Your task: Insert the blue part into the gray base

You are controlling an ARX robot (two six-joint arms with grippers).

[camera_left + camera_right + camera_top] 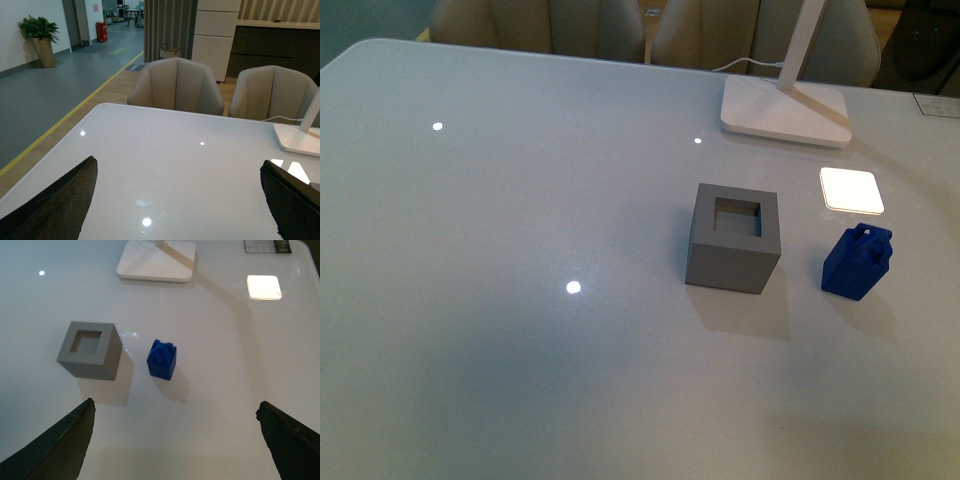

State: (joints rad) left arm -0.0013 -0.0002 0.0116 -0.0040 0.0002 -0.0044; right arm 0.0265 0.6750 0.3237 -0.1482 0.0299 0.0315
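With your right gripper (176, 409) and left gripper (177, 165) both spread wide and empty, take the blue part (857, 262), standing beside the gray base (733, 237) toward the counter's (520, 360) right edge, by its flat lower sides, since it looks light, rigid and probably slick.

Front and right wrist high, sharing gray base (732, 238)

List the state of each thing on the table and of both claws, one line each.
blue part, standing on the table, not inserted.
gray base, upright, hole empty.
lamp, seemingly lit, judging by the bright patch nearby.
left claw, open, empty.
right claw, open, empty.
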